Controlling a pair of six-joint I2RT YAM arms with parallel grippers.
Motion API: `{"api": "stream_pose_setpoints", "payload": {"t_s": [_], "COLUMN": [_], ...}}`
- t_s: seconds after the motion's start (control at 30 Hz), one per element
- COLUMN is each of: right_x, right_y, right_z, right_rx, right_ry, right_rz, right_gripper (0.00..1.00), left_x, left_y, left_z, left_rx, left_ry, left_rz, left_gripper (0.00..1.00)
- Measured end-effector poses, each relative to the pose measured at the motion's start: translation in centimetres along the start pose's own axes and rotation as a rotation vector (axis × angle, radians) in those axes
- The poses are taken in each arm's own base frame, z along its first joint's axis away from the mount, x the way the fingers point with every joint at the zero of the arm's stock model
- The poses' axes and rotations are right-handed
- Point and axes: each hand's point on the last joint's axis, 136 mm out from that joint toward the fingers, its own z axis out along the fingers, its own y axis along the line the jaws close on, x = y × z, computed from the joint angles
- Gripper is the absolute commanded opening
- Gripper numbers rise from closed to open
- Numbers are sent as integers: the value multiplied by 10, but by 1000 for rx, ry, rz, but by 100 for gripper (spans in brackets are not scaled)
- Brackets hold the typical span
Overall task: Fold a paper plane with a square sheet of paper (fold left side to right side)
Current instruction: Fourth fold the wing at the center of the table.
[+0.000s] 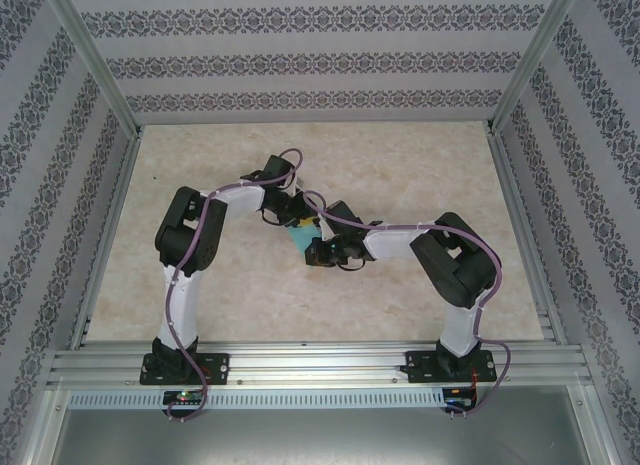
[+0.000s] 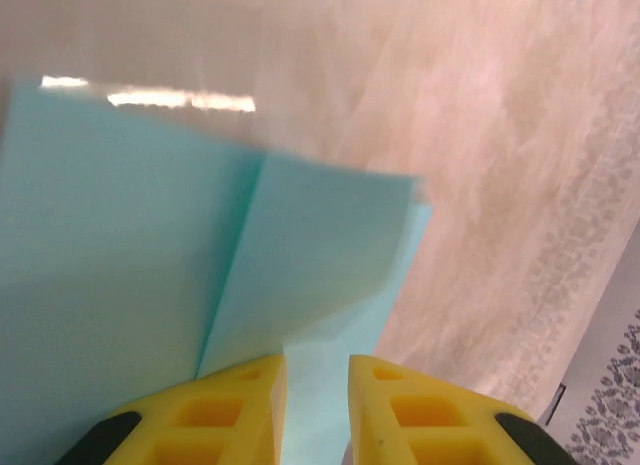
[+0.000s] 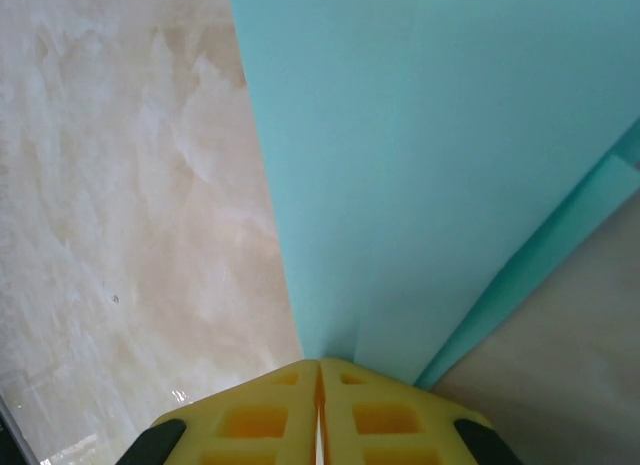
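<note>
The light teal-blue sheet of paper lies folded in layers at the middle of the table, between the two arms. My left gripper reaches it from the far left. In the left wrist view its yellow fingers stand a narrow gap apart over the paper, with a pale flap of it in the gap at the left gripper. My right gripper comes from the near right. In the right wrist view the right gripper is pressed shut where a crease of the paper runs into its tips.
The beige marbled table is walled by patterned panels on three sides. Aluminium posts stand at the corners and a rail runs along the near edge by the arm bases. Both forearms and their purple cables crowd the centre.
</note>
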Motion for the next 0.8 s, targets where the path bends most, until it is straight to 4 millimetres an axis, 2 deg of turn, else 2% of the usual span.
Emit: {"api": "stream_pose_setpoints", "payload": {"t_s": [0.37, 0.6, 0.7, 0.8], "right_x": [0, 11, 17, 22], "right_y": [0, 5, 5, 5], "right_z": [0, 0, -2, -3], "right_rx": [3, -8, -10, -9], "right_ry": [-7, 34, 66, 88], "right_rz": [-6, -34, -56, -71], "right_gripper": [10, 10, 10, 10], "left_x": [-53, -98, -103, -88], "left_y": [-6, 6, 10, 0], "left_z": [2, -24, -37, -58], "left_rx": [5, -25, -38, -25], "left_ry": [-53, -154, -175, -186], "left_rz": [21, 29, 41, 63], "left_gripper": [28, 34, 35, 34]}}
